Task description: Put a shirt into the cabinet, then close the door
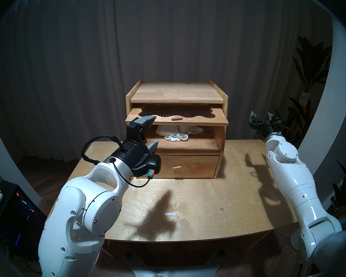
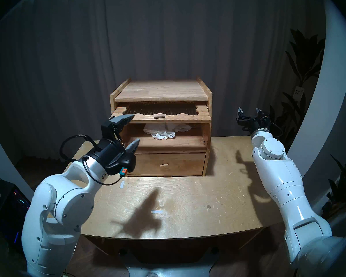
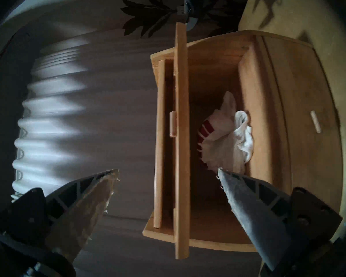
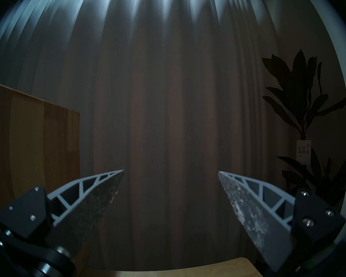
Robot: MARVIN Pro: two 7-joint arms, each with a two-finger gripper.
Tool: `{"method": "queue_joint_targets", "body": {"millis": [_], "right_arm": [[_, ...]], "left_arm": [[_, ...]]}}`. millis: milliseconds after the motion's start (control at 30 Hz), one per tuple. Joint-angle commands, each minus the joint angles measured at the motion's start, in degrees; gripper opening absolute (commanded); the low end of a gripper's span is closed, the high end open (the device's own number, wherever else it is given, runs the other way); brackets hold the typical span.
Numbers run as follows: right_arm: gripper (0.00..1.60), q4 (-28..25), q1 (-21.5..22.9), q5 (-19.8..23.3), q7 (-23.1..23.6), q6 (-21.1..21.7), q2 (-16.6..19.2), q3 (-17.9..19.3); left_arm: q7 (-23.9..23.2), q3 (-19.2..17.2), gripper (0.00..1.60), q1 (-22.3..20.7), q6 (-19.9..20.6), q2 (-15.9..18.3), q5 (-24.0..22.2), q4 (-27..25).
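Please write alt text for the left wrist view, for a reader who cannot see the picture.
Turned on its side, the view shows the wooden cabinet with the crumpled white shirt inside its open compartment, and the door raised, seen edge-on. The left gripper is open and empty, its fingers in front of the opening.

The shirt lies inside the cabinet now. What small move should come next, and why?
Probably the left gripper, open and empty, should move to the front edge of the door. The shirt is already inside the cabinet, yet the door is raised flat, still open.
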Motion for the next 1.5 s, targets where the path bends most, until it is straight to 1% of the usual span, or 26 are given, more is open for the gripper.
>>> {"method": "queue_joint_targets", "body": {"millis": [0,67,100,133,167,233,267,300,333,367,633,667,733,767,800,833,867,967,1067,1100,1133,1167,1200,1333,1433,1467], "right_arm": [[1.60,-1.09,0.96,-0.06,0.10,-0.49,0.14,0.24],[1.60,-1.05,0.97,-0.06,0.10,-0.46,0.14,0.23],[1.60,-1.04,0.98,-0.05,0.10,-0.45,0.13,0.23],[1.60,-1.02,0.98,-0.05,0.10,-0.44,0.13,0.23],[1.60,-1.01,0.98,-0.05,0.10,-0.43,0.13,0.22],[1.60,-0.99,0.99,-0.05,0.10,-0.42,0.13,0.22],[1.60,-0.99,0.99,-0.05,0.10,-0.42,0.13,0.22],[1.60,-0.99,0.99,-0.05,0.10,-0.43,0.13,0.22],[1.60,-0.99,0.99,-0.05,0.10,-0.43,0.13,0.22],[1.60,-1.00,0.99,-0.05,0.11,-0.43,0.13,0.22],[1.60,-1.03,0.99,-0.06,0.11,-0.46,0.13,0.22],[1.60,-1.03,0.99,-0.06,0.11,-0.47,0.13,0.22],[1.60,-1.05,0.99,-0.06,0.11,-0.48,0.14,0.22],[1.60,-1.06,0.98,-0.06,0.11,-0.49,0.14,0.23],[1.60,-1.07,0.98,-0.06,0.11,-0.50,0.14,0.23],[1.60,-1.09,0.97,-0.06,0.11,-0.51,0.14,0.23],[1.60,-1.10,0.97,-0.07,0.10,-0.53,0.14,0.23],[1.60,-1.13,0.95,-0.07,0.10,-0.55,0.14,0.24],[1.60,-1.16,0.94,-0.07,0.10,-0.58,0.15,0.25],[1.60,-1.17,0.93,-0.08,0.10,-0.58,0.15,0.25],[1.60,-1.18,0.93,-0.08,0.09,-0.59,0.15,0.25],[1.60,-1.18,0.93,-0.08,0.09,-0.59,0.15,0.25],[1.60,-1.18,0.92,-0.08,0.10,-0.59,0.14,0.26],[1.60,-1.19,0.92,-0.08,0.09,-0.60,0.14,0.26],[1.60,-1.20,0.91,-0.09,0.09,-0.61,0.14,0.26],[1.60,-1.20,0.91,-0.09,0.09,-0.61,0.14,0.26]], "left_arm": [[-3.22,1.78,1.60,-6.98,4.57,-7.00,0.35,0.55],[-2.90,1.74,1.60,-7.82,5.39,-7.92,0.77,0.72],[-2.38,1.50,1.60,-7.28,5.64,-7.41,0.71,0.36],[-2.89,1.63,1.60,-9.01,6.06,-9.27,1.29,1.39],[-2.54,1.45,1.60,-8.84,6.23,-9.16,1.36,1.36],[-2.30,1.31,1.60,-10.10,6.79,-10.55,2.30,2.57],[-2.42,1.34,1.60,-11.52,7.09,-11.32,2.83,3.72],[-1.89,1.11,1.60,-10.64,7.30,-11.25,3.13,3.73],[-2.11,1.22,1.60,-12.00,7.37,-12.47,3.87,4.99],[-1.89,1.29,1.60,-12.48,7.42,-12.75,4.31,5.70],[1.19,3.07,1.60,-16.95,8.51,-16.29,11.00,12.76],[1.80,3.25,1.60,-17.00,8.50,-16.58,11.92,13.15],[2.05,3.99,1.60,-19.08,9.15,-17.49,13.85,15.35],[1.70,4.61,1.60,-21.25,9.86,-17.38,14.55,17.10],[2.80,4.53,1.60,-20.02,9.68,-18.56,16.09,17.22],[3.20,4.72,1.60,-19.98,9.74,-18.99,16.94,17.75],[3.30,5.25,1.60,-21.08,10.06,-18.97,17.83,18.91],[3.92,5.90,1.60,-22.13,10.94,-19.88,20.16,20.86],[3.99,6.75,1.60,-23.96,12.29,-19.82,21.61,23.10],[4.04,6.99,0.69,-24.34,12.74,-19.82,22.06,23.65],[4.23,7.10,0.27,-24.39,12.79,-19.81,22.36,23.99],[4.23,7.10,0.27,-24.39,12.79,-19.81,22.36,23.99],[4.44,7.20,0.00,-24.39,12.98,-19.85,22.64,24.26],[5.14,7.55,0.00,-23.84,13.59,-19.71,23.35,24.56],[5.59,7.92,0.00,-21.32,13.14,-18.52,23.11,22.27],[5.59,7.92,0.00,-21.32,13.14,-18.52,23.11,22.27]]}}
